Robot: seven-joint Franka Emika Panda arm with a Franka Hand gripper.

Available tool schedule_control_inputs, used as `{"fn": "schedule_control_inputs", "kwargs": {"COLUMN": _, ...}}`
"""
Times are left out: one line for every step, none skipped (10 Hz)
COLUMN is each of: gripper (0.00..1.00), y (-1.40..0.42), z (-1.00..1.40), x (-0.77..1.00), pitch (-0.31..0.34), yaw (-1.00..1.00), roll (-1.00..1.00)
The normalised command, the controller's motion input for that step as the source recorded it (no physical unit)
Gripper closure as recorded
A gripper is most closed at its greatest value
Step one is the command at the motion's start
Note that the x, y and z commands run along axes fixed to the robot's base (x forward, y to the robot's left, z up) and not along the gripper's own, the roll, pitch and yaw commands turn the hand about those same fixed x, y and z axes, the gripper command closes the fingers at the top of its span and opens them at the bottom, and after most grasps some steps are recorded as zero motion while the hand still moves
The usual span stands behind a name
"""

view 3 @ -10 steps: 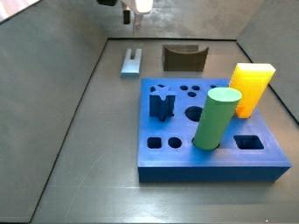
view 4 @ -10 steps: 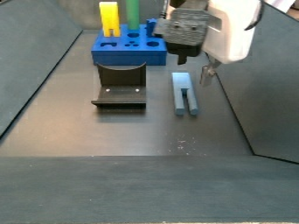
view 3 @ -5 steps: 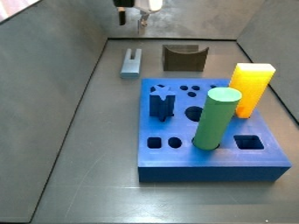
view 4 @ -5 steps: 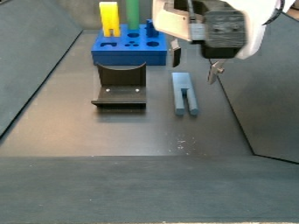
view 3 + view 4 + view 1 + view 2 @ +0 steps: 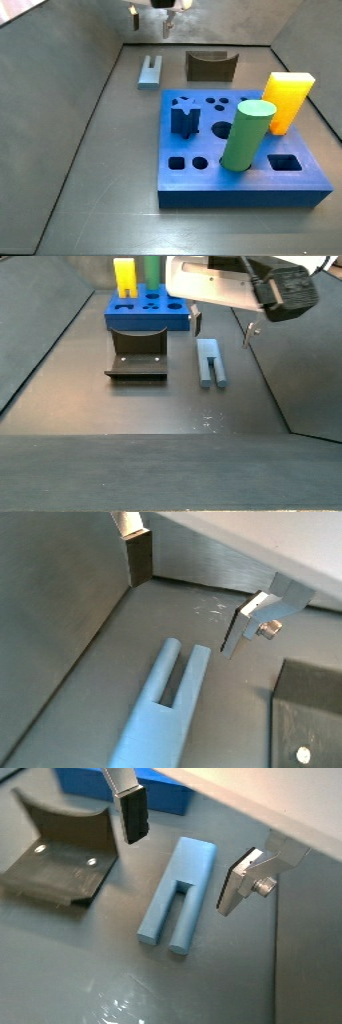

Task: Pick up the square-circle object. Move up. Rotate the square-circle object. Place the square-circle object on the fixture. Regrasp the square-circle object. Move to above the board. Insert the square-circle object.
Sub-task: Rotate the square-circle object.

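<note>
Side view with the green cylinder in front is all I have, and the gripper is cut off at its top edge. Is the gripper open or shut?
Observer: Open. In a wrist view the gripper has nothing between its pads.
Operator: Where is the square-circle object?
Observer: The square-circle object lies flat on the floor under the gap between the fingers, touching neither.
Operator: Its shape is too small for me.
Observer: It has a slot, open at the end away from the board.
</note>
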Motion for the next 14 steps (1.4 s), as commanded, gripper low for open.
{"fn": "schedule_control_inputs", "kwargs": {"gripper": 0.00, "y": 0.00, "z": -0.03, "x": 0.04, "pitch": -0.025, "yaw": 1.00, "roll": 0.01}}
{"fn": "schedule_control_inputs", "kwargs": {"gripper": 0.00, "y": 0.00, "z": -0.03, "x": 0.04, "pitch": -0.027, "yaw": 1.00, "roll": 0.01}}
{"fn": "schedule_control_inputs", "kwargs": {"gripper": 0.00, "y": 0.00, "z": -0.03, "x": 0.04, "pitch": -0.035, "yaw": 1.00, "roll": 0.01}}
{"fn": "schedule_control_inputs", "kwargs": {"gripper": 0.00, "y": 0.00, "z": -0.03, "x": 0.04, "pitch": -0.042, "yaw": 0.98, "roll": 0.01}}
{"fn": "schedule_control_inputs", "kwargs": {"gripper": 0.00, "y": 0.00, "z": -0.03, "x": 0.04, "pitch": -0.042, "yaw": 0.73, "roll": 0.01}}
{"fn": "schedule_control_inputs", "kwargs": {"gripper": 0.00, "y": 0.00, "z": -0.03, "x": 0.03, "pitch": -0.041, "yaw": 0.49, "roll": 0.01}}
{"fn": "schedule_control_inputs", "kwargs": {"gripper": 0.00, "y": 0.00, "z": -0.03, "x": 0.03, "pitch": -0.041, "yaw": 0.28, "roll": 0.01}}
{"fn": "schedule_control_inputs", "kwargs": {"gripper": 0.00, "y": 0.00, "z": -1.00, "x": 0.00, "pitch": 0.000, "yaw": 0.00, "roll": 0.00}}
{"fn": "schedule_control_inputs", "kwargs": {"gripper": 0.00, "y": 0.00, "z": -1.00, "x": 0.01, "pitch": -0.014, "yaw": -0.05, "roll": 0.00}}
{"fn": "schedule_control_inputs", "kwargs": {"gripper": 0.00, "y": 0.00, "z": -1.00, "x": 0.02, "pitch": -0.026, "yaw": -0.05, "roll": 0.00}}
{"fn": "schedule_control_inputs", "kwargs": {"gripper": 0.00, "y": 0.00, "z": -1.00, "x": 0.02, "pitch": -0.029, "yaw": -0.04, "roll": -0.01}}
{"fn": "schedule_control_inputs", "kwargs": {"gripper": 0.00, "y": 0.00, "z": -1.00, "x": 0.03, "pitch": -0.032, "yaw": -0.03, "roll": -0.02}}
{"fn": "schedule_control_inputs", "kwargs": {"gripper": 0.00, "y": 0.00, "z": -1.00, "x": 0.04, "pitch": -0.032, "yaw": -0.02, "roll": -0.04}}
{"fn": "schedule_control_inputs", "kwargs": {"gripper": 0.00, "y": 0.00, "z": -0.94, "x": 0.05, "pitch": -0.030, "yaw": -0.01, "roll": -0.05}}
